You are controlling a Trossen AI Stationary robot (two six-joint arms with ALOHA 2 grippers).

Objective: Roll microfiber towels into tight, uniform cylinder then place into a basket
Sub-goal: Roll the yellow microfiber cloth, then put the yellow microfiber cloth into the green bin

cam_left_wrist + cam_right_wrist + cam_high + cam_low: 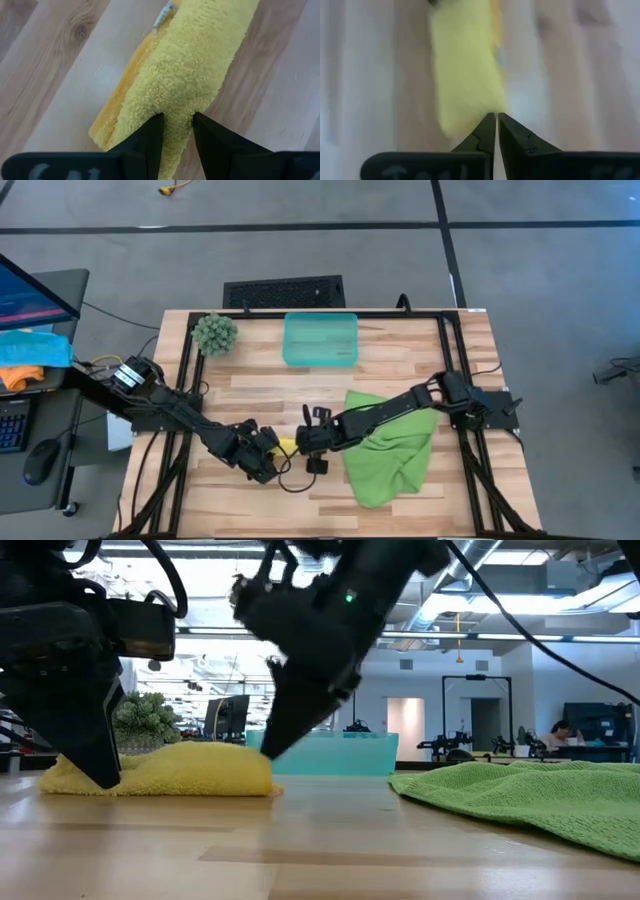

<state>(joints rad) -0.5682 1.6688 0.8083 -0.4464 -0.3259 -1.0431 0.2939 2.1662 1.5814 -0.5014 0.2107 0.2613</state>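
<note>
Yellow towel [285, 444] lies folded into a narrow strip near the front of the table, at about 7 o'clock from the table's centre, between the two grippers. The left gripper [177, 122] is clamped on one end of it; a tuft of pile sits pinched between its dark fingers. The right gripper [496, 120] is moving above the other end with its tips almost together, only a thin slit between them, and no cloth is seen inside, so I judge it is just letting go or touching the edge.

To roll well, the left gripper should hold its end flat on the wood while the right one takes the free edge again and turns it over evenly, so the cylinder does not become a cone. The lime green towel [395, 448] lies crumpled at 4 o'clock under the right arm and waits. The basket [320, 339] stands at 12 o'clock, empty as far as I can see.

A small white tag [164, 12] shows on the yellow towel; its writing cannot be read.
</note>
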